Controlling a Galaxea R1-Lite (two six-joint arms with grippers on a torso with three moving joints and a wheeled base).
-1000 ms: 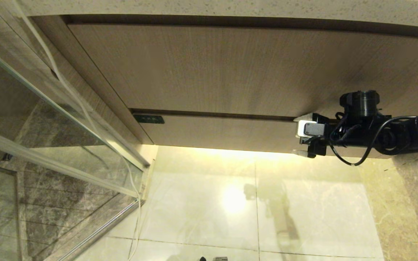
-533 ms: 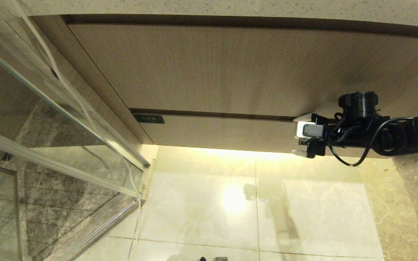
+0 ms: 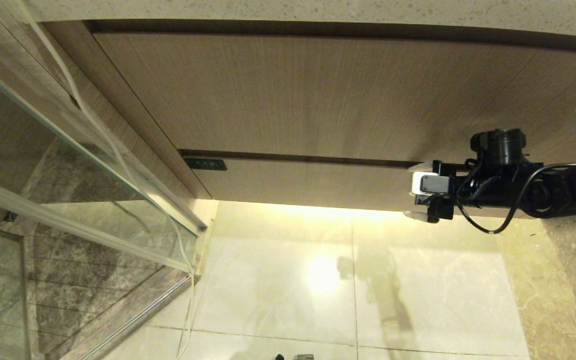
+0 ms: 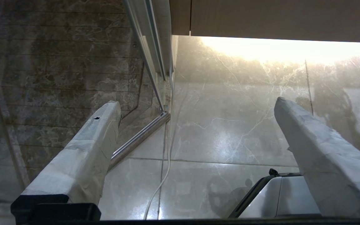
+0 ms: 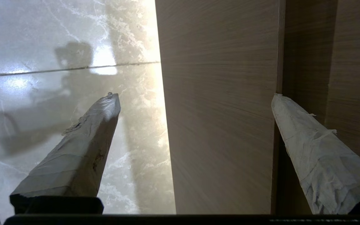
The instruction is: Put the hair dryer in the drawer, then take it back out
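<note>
The drawer (image 3: 308, 182) is the narrow wood-grain front with a small black mark, under the taller panel (image 3: 293, 95), and it looks pushed in. My right gripper (image 3: 414, 191) is open at the drawer's right end and straddles the front. In the right wrist view the drawer front (image 5: 220, 125) fills the space between the fingers of the right gripper (image 5: 195, 96). One tip sits at the dark gap above the front, the other below its lower edge, over the floor. My left gripper (image 4: 195, 103) hangs open over the floor, holding nothing. The hair dryer is out of view.
A glass shower door (image 3: 83, 150) in a metal frame stands at the left, with a thin white cable (image 3: 183, 260) running down beside it. A stone countertop (image 3: 318, 10) overhangs the cabinet. Glossy floor tiles (image 3: 328, 280) lie below. Part of my base (image 4: 280, 197) shows near the left gripper.
My right gripper has shifted slightly right and down along the drawer front and stayed open. Nothing else has moved.
</note>
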